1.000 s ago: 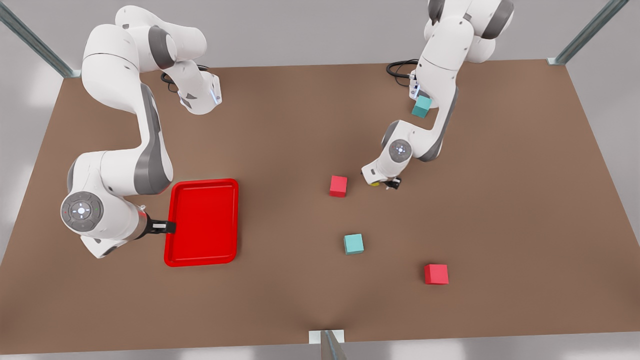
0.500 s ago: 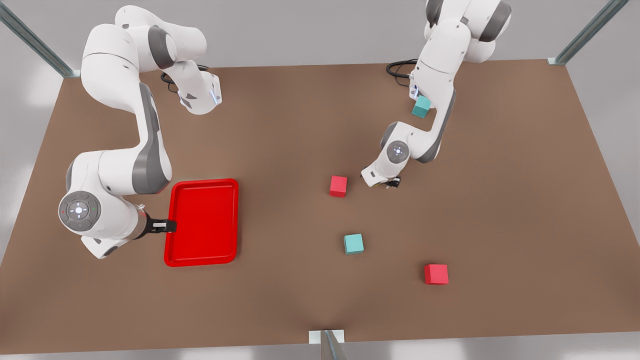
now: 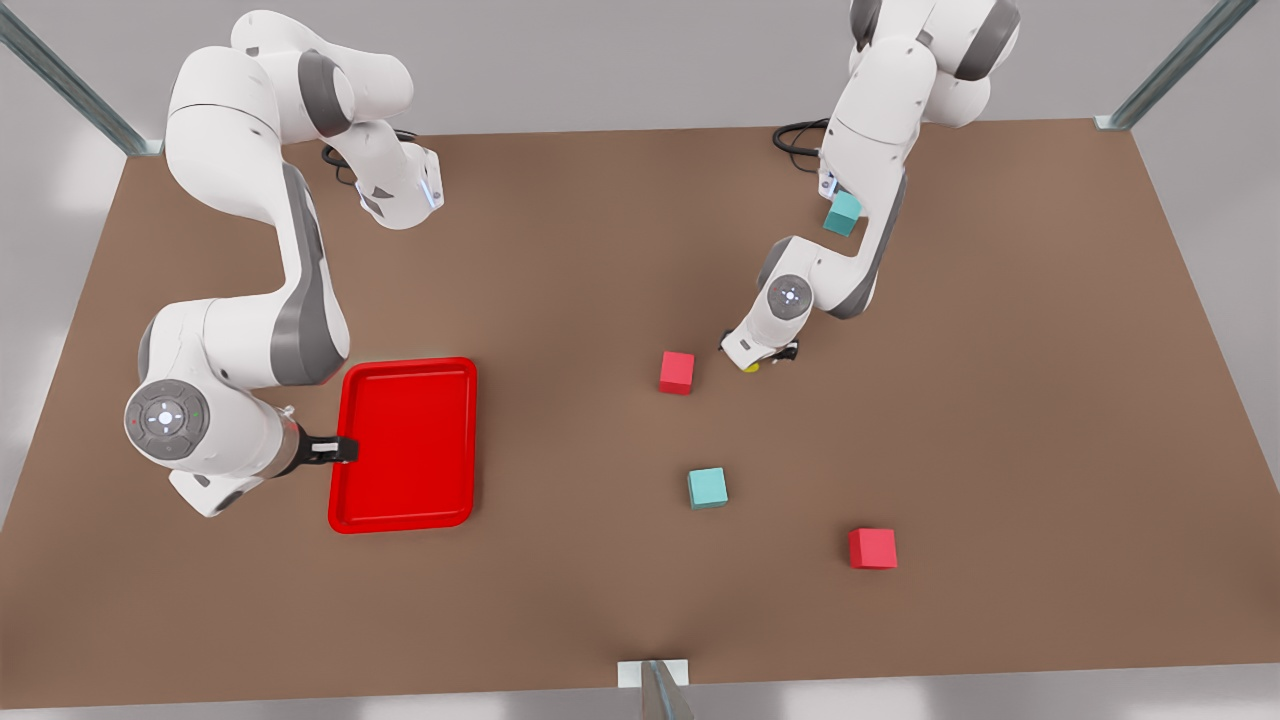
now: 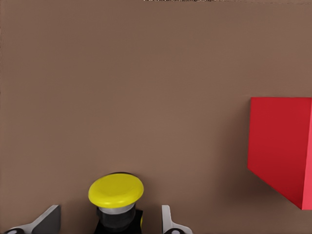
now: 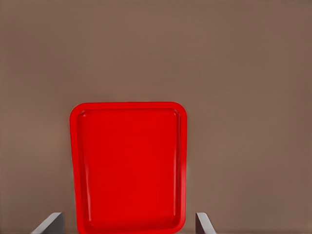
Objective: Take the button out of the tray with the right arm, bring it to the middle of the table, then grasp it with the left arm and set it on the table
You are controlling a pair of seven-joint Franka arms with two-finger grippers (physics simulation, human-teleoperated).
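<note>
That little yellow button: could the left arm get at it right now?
Probably yes. In the left wrist view the button stands between the left gripper's spread fingers, with gaps on both sides. The red cube sits off to one side, apart. The right gripper waits at the tray.

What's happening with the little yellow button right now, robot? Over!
Left tool open astride button, fingers clear of it. Button on table beside red cube. Right tool open at the tray edge, waiting.
</note>
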